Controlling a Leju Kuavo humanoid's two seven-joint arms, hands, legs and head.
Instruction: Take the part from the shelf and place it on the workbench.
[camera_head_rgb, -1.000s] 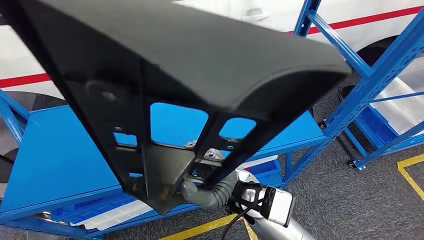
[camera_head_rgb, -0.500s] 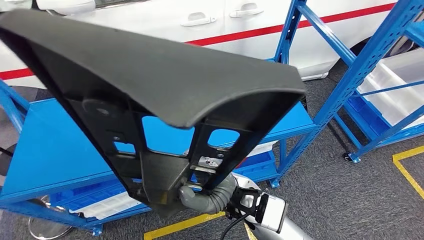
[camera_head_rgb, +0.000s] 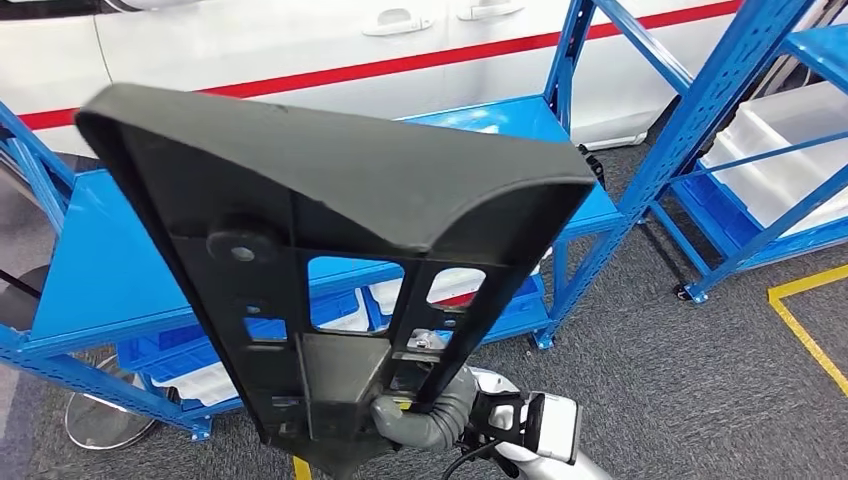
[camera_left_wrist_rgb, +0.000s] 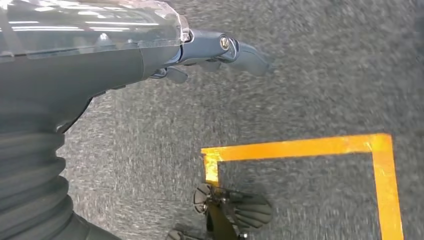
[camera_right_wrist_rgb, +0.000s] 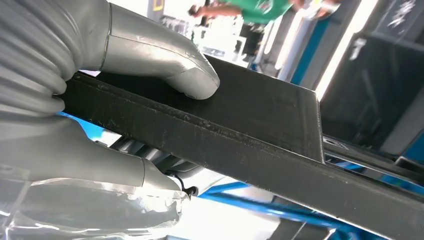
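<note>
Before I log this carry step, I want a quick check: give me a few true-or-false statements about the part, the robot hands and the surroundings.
1. The right robot hand grips the black part. True.
2. The left robot hand also holds the part. False: it hangs over grey carpet, holding nothing.
3. The part lies flat on the blue shelf. False: it is held up in front of the shelf.
4. A white car with a red stripe stands behind the shelf. True.
5. Yellow floor tape shows below the left robot hand. True.
</note>
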